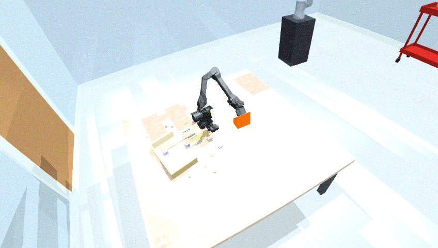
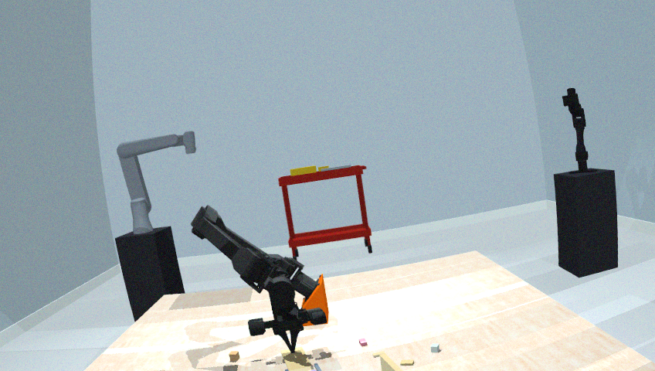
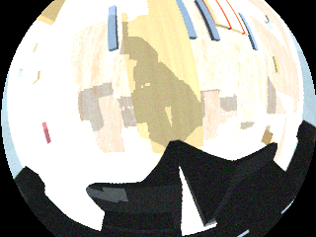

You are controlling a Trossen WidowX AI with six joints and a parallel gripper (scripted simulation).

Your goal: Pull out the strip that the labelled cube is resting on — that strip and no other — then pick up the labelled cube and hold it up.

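Observation:
My gripper [image 2: 293, 352] [image 3: 175, 143] is shut, with its tips together at the near end of a wide pale yellow strip [image 1: 199, 137] [image 2: 298, 362] [image 3: 165, 35]. The tips seem to touch its top; nothing shows between them. The strip runs from the tips toward an open-sided tray [image 1: 186, 168]. One lavender cube [image 1: 187, 144] stands at the tray's open side, at the strip's far part. Another lavender cube [image 1: 166, 152] stands deeper in the tray. Both have dark marks, too small to read. Red-edged narrow strips [image 3: 223, 14] lie to one side. No cube shows in the wrist view.
Blue bars [image 3: 113, 28] [image 3: 207, 20] flank the yellow strip. A pink block [image 1: 220, 146] [image 2: 363, 342] [image 3: 45, 132], a brown block [image 2: 234, 355] [image 3: 267, 135] and a pale blue block [image 2: 435, 348] lie around. An orange panel [image 1: 243, 120] [image 2: 317, 303] stands by the arm's base.

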